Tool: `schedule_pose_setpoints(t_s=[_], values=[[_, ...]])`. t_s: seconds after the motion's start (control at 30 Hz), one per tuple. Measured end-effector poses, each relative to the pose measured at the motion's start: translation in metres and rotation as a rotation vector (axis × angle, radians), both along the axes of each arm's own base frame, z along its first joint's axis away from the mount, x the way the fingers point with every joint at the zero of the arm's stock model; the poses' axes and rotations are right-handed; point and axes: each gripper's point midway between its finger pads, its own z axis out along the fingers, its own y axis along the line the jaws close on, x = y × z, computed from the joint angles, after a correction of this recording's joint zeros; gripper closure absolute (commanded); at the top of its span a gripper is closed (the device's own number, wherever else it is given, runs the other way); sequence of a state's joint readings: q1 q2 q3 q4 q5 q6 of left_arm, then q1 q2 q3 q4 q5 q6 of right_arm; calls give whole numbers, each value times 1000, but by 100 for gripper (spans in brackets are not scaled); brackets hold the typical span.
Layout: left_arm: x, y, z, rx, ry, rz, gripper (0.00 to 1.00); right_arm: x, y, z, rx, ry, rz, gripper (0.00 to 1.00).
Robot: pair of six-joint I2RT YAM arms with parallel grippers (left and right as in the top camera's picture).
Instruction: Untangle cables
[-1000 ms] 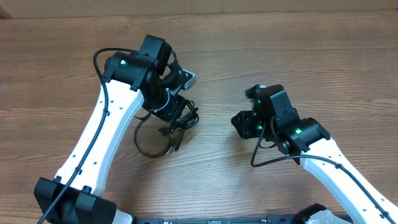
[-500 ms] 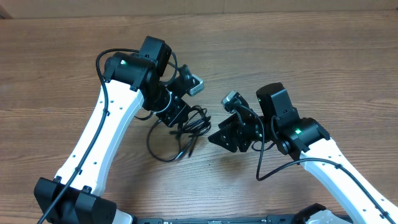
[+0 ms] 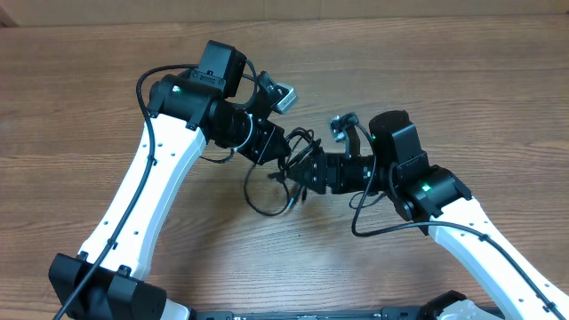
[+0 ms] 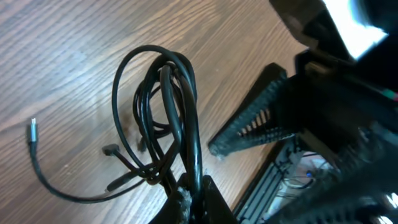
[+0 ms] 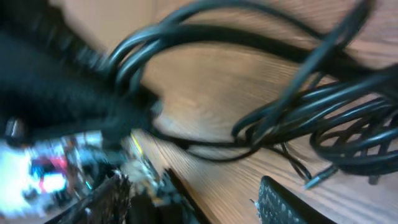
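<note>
1. The cables (image 3: 295, 142) are several thin black cords gathered into one tangled bunch, hanging between the two grippers above the wooden table (image 3: 444, 71).
2. The left gripper (image 3: 274, 145) is clamped on the bunch. In the left wrist view its fingertips (image 4: 193, 198) pinch several strands together at one spot, and the cables (image 4: 176, 106) fan out ahead of them.
3. Ahead of the left fingertips the strands form long, narrow loops that lie over one another, glossy and round in section.
4. A single loose tail curves off to one side of the left gripper and ends in a small metallic tip (image 4: 31, 130). Two short black plug ends (image 4: 112, 149) stick out low in the bunch, close to the pinch.
5. From overhead, one wider loop sags below the left gripper, clear of the table.
6. The right gripper (image 3: 307, 171) has its jaws spread wide and points at the bunch from the opposite side. One ribbed finger (image 4: 255, 121) sits just beside the loops.
7. In the blurred right wrist view, the cables (image 5: 298, 118) cross just ahead of the spread fingers (image 5: 283, 202). Whether they touch cannot be told.
</note>
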State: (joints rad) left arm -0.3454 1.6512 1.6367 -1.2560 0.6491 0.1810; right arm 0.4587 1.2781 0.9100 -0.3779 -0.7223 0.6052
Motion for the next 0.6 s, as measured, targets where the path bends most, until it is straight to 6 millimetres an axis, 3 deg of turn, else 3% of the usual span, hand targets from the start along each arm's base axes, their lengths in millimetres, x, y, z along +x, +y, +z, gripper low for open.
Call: schedule_pose_setpoints(t_s=[0.2,0.47,0.5,0.6], values=[[-4,-6,2,-15,18,-4,96,19,-12,-10,-25,135,-214,42],[-12,-22,7,-59,17,-52,96,32,-22,-15,-40,182,-349,46],[-14,-26,8,-66,13,-64,96,32,-22,-15,-41,184,-354,50],[-19,-39,12,-87,-7,-103,96,33,-23,-16,-45,189,-365,78]])
